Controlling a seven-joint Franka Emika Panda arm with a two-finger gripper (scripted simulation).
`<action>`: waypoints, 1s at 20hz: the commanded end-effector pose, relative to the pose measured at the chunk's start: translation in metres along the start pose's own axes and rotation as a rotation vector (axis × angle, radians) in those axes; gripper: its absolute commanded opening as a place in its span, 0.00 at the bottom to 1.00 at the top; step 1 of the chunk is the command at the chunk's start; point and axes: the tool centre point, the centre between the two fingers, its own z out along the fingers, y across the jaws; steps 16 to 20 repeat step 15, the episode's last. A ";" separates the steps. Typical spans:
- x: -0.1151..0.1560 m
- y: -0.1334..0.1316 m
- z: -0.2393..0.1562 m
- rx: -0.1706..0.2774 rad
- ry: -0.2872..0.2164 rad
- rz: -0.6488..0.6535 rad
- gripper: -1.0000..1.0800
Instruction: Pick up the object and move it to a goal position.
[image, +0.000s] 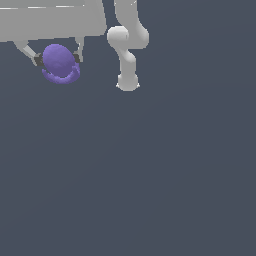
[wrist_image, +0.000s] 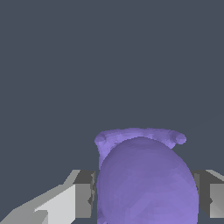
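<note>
The object (image: 60, 63) is a small purple dome with a flared brim, hat-like. It sits between the two fingers of my gripper (image: 56, 60) near the upper part of the exterior view's left, tilted with its brim lowest. In the wrist view the purple object (wrist_image: 146, 183) nearly fills the gap between the grey finger pads (wrist_image: 84, 194), which stand at both its sides. The gripper is open around it. No goal marker shows in either view.
The arm's white links and base (image: 128, 50) stand to the exterior view's right of the gripper. A plain dark grey surface (image: 150, 175) spreads under everything.
</note>
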 end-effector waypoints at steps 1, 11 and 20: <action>0.001 0.004 -0.008 0.000 0.000 0.000 0.00; 0.002 0.011 -0.022 0.000 0.000 0.000 0.00; 0.002 0.011 -0.023 0.000 0.000 0.000 0.00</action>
